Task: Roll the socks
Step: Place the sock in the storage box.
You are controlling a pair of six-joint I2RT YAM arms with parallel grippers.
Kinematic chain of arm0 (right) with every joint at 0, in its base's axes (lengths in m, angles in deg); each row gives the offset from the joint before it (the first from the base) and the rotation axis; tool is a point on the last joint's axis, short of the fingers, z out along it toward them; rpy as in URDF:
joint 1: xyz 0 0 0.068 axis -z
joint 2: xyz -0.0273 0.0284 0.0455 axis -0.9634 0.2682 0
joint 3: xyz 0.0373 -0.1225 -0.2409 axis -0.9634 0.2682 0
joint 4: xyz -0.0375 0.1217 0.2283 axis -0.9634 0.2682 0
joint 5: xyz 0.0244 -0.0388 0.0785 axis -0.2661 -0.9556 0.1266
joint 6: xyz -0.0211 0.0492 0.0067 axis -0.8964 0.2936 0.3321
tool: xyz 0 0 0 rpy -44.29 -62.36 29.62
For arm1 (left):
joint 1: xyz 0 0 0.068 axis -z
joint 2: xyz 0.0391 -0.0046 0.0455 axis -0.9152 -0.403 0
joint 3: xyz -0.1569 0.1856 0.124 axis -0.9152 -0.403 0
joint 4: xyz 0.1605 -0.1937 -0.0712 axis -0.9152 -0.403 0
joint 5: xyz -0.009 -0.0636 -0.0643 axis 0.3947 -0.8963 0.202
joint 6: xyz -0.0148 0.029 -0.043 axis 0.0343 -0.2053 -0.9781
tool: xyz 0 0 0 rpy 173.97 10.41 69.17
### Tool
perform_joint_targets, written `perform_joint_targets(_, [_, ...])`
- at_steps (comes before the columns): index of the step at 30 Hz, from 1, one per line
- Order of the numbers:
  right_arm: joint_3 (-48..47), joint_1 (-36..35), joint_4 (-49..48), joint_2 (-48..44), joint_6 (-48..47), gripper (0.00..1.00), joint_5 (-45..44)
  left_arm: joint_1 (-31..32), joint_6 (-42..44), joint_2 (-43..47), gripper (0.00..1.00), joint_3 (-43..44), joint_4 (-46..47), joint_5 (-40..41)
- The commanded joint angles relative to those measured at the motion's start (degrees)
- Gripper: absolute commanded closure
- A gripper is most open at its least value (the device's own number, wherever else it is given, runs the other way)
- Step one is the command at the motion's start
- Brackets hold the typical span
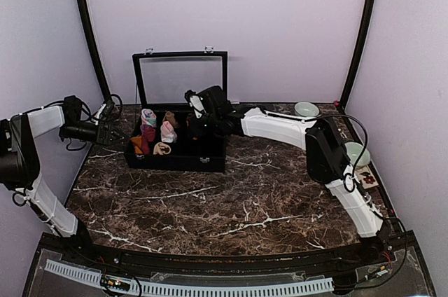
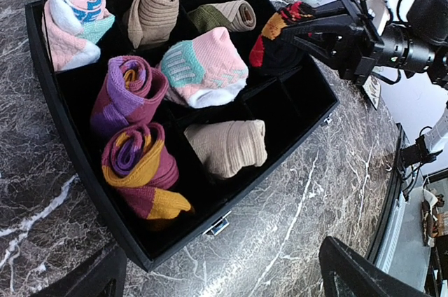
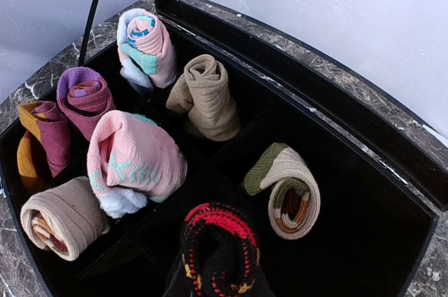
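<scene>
Step judged: stowing rolled sock; right fingers [image 2: 308, 29] clamped black argyle roll [image 3: 218, 248] over box [image 1: 175, 162] compartment; left fingers [image 2: 350, 276] stood wide apart, idle; next move required lowering, then release.

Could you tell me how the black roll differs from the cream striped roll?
The black roll has red-orange stitching; the cream striped roll has green and brown bands. The right gripper holds the black roll; the cream striped roll lies free in the box. Both are rolled.
</scene>
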Motion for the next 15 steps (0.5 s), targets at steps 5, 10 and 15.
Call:
perform_joint_targets(5, [-1.19,0.43,-7.87,5.00,-1.04,0.97,2.26,0.07,-0.20,0.74,0.01,-0.11,0.35,-1.83])
perform_joint_targets(10, [-2.42,0.43,-6.96,7.49,-1.95,0.97,0.66,0.07,0.16,0.92,0.01,-0.08,0.12,-2.05])
perform_joint_targets(15, [-1.75,0.41,-7.05,7.93,-1.63,0.69,0.26,0.07,0.05,1.26,0.01,-0.26,0.36,-2.06])
